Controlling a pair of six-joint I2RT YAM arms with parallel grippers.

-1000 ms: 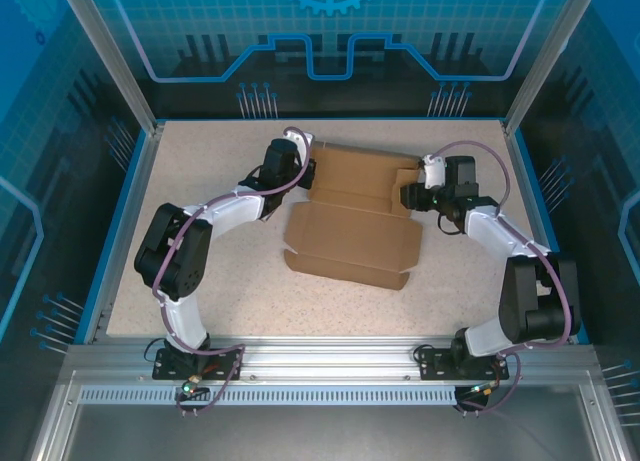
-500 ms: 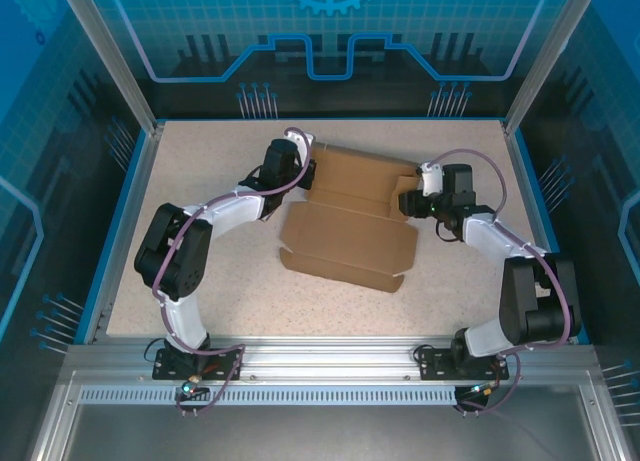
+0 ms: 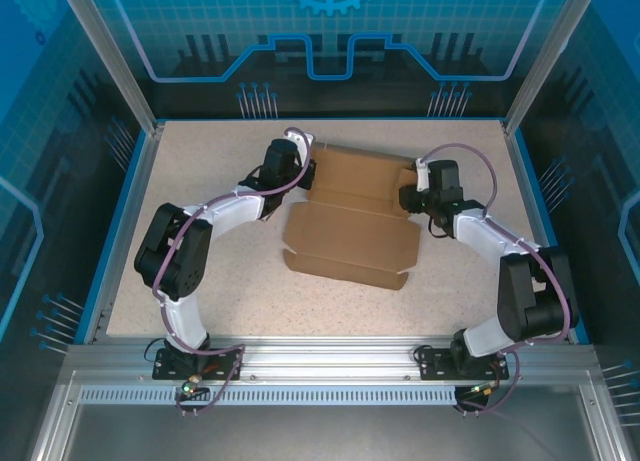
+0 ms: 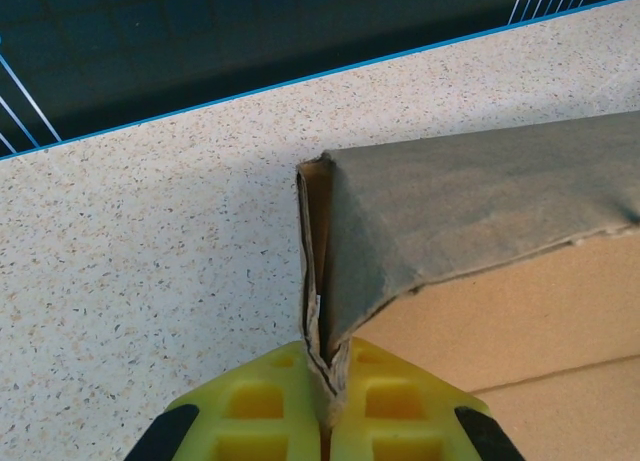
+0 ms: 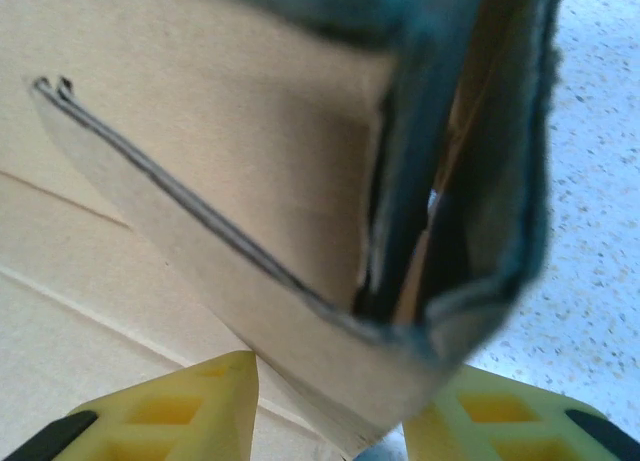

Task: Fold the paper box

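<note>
Paper box (image 3: 350, 216) sits between our claws; we judge side-wall folding in hand. Left claw (image 4: 325, 386) pinches the wall corner just ahead of it; right claw (image 5: 330, 421) straddles the doubled wall, bite unclear. Next: press that flap home squarely.

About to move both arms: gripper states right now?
Left gripper: shut on the paper box wall.
Right gripper: open, straddling the box's side flap.

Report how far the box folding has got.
Done: the plain brown cardboard mailer box has its left wall raised. In hand: left gripper pinches that wall; right gripper straddles the doubled right side flap, grip unclear. Left: the wide front panel lies flat, unclosed.
</note>
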